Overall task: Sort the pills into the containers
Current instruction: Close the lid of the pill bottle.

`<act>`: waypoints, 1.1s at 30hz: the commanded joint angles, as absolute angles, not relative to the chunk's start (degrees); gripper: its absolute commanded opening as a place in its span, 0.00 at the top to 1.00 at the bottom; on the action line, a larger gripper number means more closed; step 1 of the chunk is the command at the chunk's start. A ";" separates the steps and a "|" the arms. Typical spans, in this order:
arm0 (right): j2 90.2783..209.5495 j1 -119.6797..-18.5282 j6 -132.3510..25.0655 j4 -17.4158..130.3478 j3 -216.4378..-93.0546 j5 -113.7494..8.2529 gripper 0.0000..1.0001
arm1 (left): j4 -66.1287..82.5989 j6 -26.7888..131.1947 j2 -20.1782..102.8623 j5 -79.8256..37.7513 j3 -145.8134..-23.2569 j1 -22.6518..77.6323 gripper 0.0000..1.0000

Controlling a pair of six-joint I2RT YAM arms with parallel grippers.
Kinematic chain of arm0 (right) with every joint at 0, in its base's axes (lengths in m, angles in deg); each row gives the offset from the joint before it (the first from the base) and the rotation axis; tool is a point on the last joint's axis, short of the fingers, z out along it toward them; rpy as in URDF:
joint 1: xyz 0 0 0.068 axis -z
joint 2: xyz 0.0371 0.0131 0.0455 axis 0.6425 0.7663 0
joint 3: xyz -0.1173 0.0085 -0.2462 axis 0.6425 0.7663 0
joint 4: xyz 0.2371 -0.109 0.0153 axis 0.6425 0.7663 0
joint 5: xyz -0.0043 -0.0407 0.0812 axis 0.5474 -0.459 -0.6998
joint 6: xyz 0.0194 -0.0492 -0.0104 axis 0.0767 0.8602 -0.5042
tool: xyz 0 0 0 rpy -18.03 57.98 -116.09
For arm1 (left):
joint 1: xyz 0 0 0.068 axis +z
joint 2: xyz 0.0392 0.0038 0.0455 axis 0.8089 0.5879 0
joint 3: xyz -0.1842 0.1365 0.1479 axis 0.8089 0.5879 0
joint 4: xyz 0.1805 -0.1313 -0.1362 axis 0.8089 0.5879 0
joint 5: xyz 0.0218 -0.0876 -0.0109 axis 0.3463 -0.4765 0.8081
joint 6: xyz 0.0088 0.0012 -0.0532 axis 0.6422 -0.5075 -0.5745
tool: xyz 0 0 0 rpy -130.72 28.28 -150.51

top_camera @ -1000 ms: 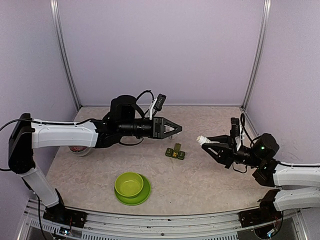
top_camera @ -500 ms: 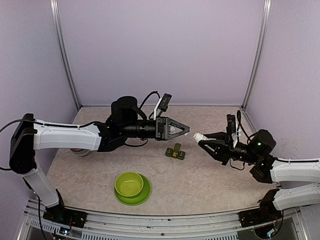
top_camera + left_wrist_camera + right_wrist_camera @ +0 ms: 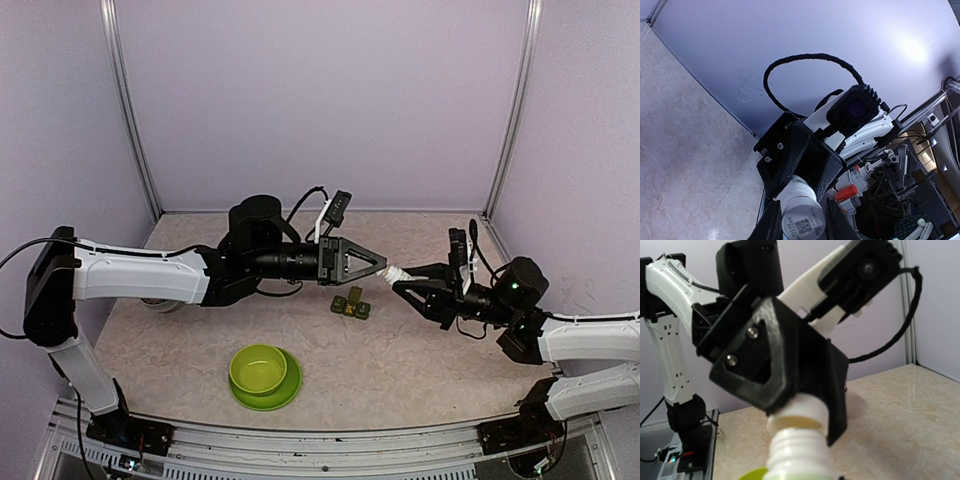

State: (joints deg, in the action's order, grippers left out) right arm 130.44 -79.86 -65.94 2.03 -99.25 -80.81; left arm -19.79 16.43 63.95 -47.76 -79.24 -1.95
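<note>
White cylindrical bottle (image 3: 397,271); right gripper (image 3: 402,280) pinches it; left gripper (image 3: 384,266) pinches its cap (image 3: 795,421).

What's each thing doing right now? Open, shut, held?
Left gripper, shut on the bottle cap.
Right gripper, shut on the pill bottle, held in the air.
Pill box, on the table, one lid seems up.
Green bowl, upright on its plate, looks empty.
</note>
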 commanded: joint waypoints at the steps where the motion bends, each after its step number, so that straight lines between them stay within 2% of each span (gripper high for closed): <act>1: 130.54 -80.54 -65.42 1.07 -101.17 -80.97 0.97 | -23.06 15.46 64.51 -48.37 -80.49 -2.26 0.76; 23: 132.58 -81.28 -65.14 0.99 -102.24 -80.14 0.97 | -22.42 15.37 65.68 -48.02 -80.88 -3.05 0.75; 33: 132.12 -84.67 -57.13 10.03 -105.29 -68.21 0.99 | -15.57 14.35 64.05 -41.07 -80.62 -3.64 0.76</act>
State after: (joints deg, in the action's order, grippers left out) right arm 132.21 -82.17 -62.14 5.89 -101.99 -74.49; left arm -19.59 14.64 64.63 -43.36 -79.28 -2.13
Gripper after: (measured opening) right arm 0.238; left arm 0.246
